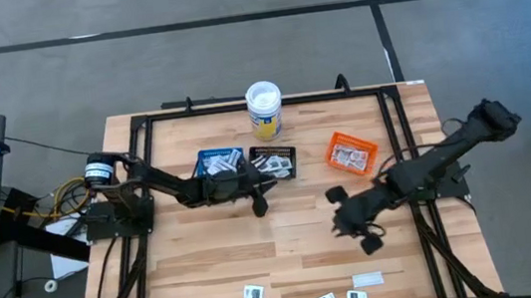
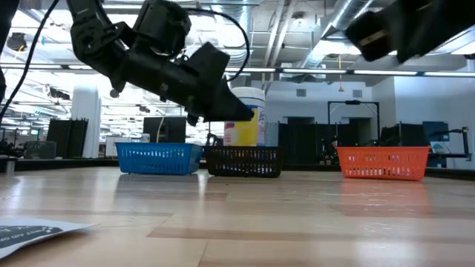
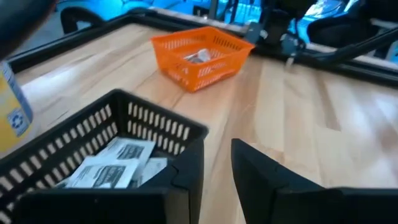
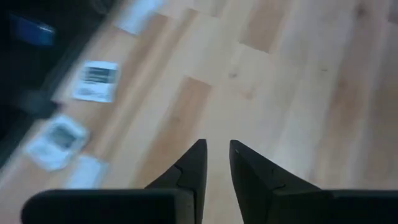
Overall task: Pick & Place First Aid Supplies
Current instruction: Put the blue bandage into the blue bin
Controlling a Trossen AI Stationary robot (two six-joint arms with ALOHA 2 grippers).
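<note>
Several first aid supplies lie flat near the table's near edge, among them a squarish packet (image 1: 253, 294) and a narrow strip (image 1: 367, 279); the right wrist view shows a packet (image 4: 96, 81) ahead of the fingers. More packets (image 3: 112, 165) lie in the black tray (image 1: 275, 160). My left gripper (image 3: 214, 174) is open and empty, just off that tray's near edge, pointing toward the orange tray (image 3: 200, 56). My right gripper (image 4: 216, 155) hovers over bare wood right of centre (image 1: 368, 243), tilted down, with a narrow gap between its fingers and nothing in it.
A blue tray (image 1: 219, 161) stands left of the black one, and the orange tray (image 1: 350, 152), with packets in it, stands to its right. A white-lidded tub (image 1: 264, 109) stands at the far edge. A black frame (image 1: 398, 124) runs around the table. Bare wood lies mid-table.
</note>
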